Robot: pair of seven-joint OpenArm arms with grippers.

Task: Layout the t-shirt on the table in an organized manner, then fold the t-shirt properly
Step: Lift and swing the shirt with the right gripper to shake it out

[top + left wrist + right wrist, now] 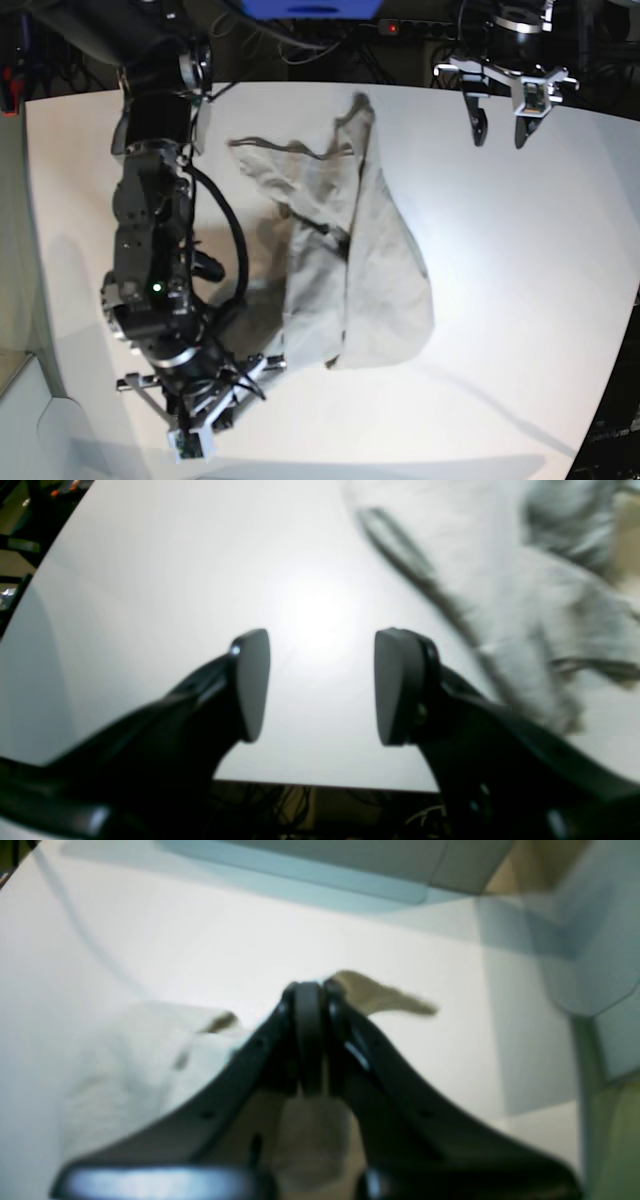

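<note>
Beige t-shirt (350,250) pinched in closed right jaws; left jaws apart, clear.

In the left wrist view the t-shirt (540,615) at the upper right is smeared with blur and cut off by the top and right edges. In the right wrist view everything is soft; the right gripper (310,1005) hides the cloth (140,1050) where its pads meet. In the base view the right arm (150,260) covers the shirt's lower left corner, and the neck label is too small to find.
</note>
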